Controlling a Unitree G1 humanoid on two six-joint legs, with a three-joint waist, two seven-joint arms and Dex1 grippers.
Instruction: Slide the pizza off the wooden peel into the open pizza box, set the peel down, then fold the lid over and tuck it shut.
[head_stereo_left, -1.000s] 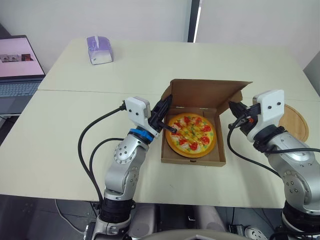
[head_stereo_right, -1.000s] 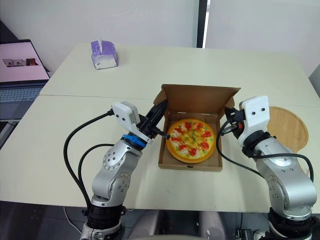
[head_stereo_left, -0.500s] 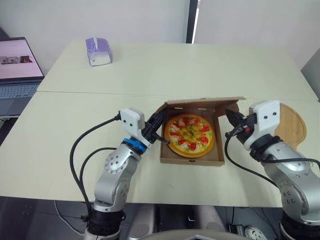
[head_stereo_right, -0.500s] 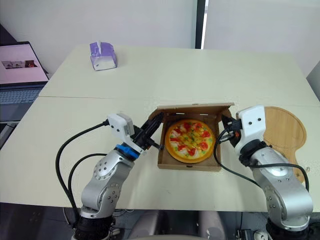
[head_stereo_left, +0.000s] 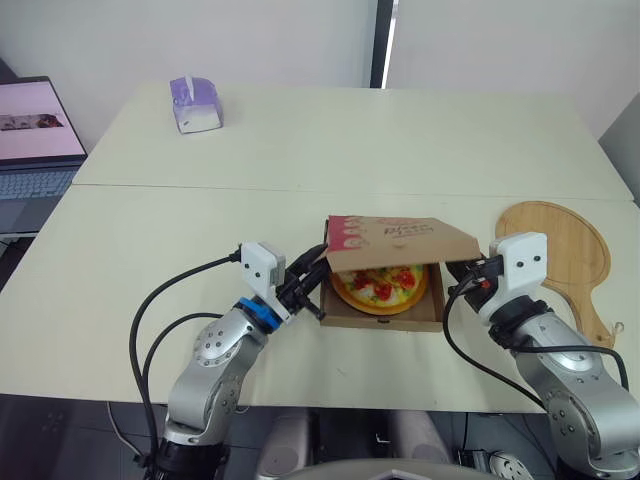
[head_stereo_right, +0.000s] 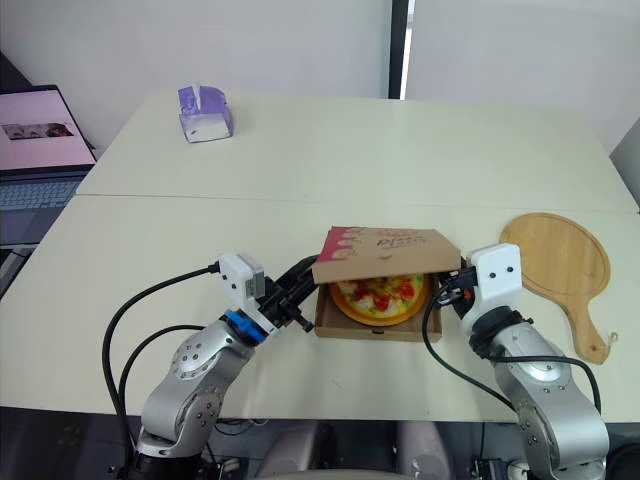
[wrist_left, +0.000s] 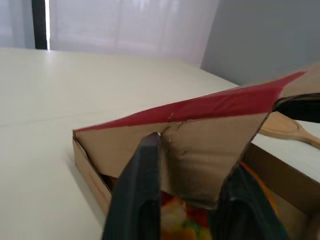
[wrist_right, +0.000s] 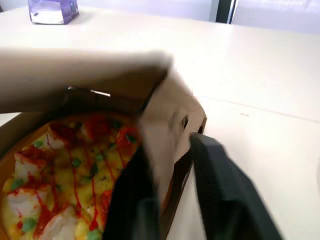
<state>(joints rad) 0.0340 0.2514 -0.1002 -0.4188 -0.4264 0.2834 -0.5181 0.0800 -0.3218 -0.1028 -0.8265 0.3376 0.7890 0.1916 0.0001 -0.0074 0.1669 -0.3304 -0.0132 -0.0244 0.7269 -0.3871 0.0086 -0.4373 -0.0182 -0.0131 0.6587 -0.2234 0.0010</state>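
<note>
Straddles side flaps (wrist_left: 200, 145) of red-printed brown cardboard lid (head_stereo_left: 395, 238), likely flimsy, with left end effector (head_stereo_left: 312, 292) and right end effector (head_stereo_left: 468, 275), both parted.

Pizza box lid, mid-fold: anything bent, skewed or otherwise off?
One thing: the lid's left side flap is creased and crumpled near its corner, by the left gripper. Otherwise the lid hangs tilted over the pizza, not yet shut, and the peel lies flat to its right.
</note>
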